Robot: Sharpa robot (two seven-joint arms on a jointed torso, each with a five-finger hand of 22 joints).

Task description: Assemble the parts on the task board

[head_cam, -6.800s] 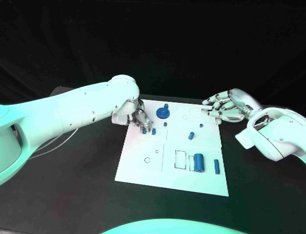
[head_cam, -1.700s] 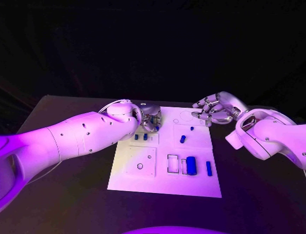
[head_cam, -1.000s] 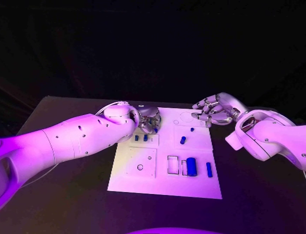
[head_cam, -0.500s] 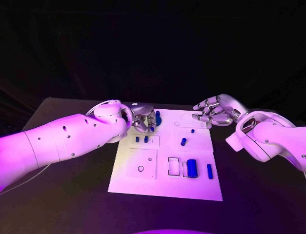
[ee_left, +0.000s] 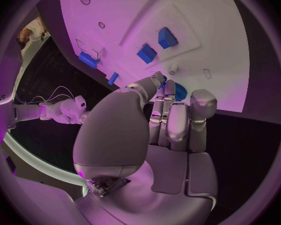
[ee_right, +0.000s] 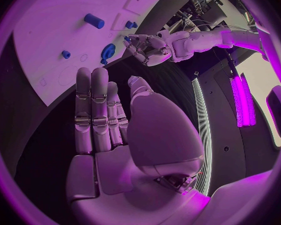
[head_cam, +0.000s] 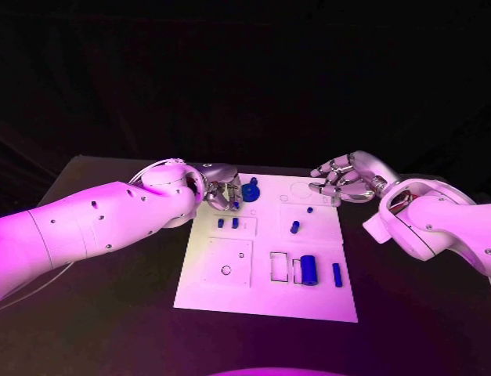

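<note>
Black desk (head_cam: 110, 313) under me, the white task board (head_cam: 257, 294) lying flat in its middle. My left hand (head_cam: 221, 190) sits at the board's far left corner, fingers drawn together beside the round blue part (head_cam: 250, 192); whether they actually grip it I cannot tell. My right hand (head_cam: 347, 178) hangs over the far right corner with its fingers straight and close together, holding nothing. Largest blue cylinder (head_cam: 308, 269) lies near the board's near edge, a slim blue bar (head_cam: 337, 273) just right of it. Two small blue parts (head_cam: 227, 223) stand side by side near the left hand, and one short peg (head_cam: 294, 227) lies mid-board.
</note>
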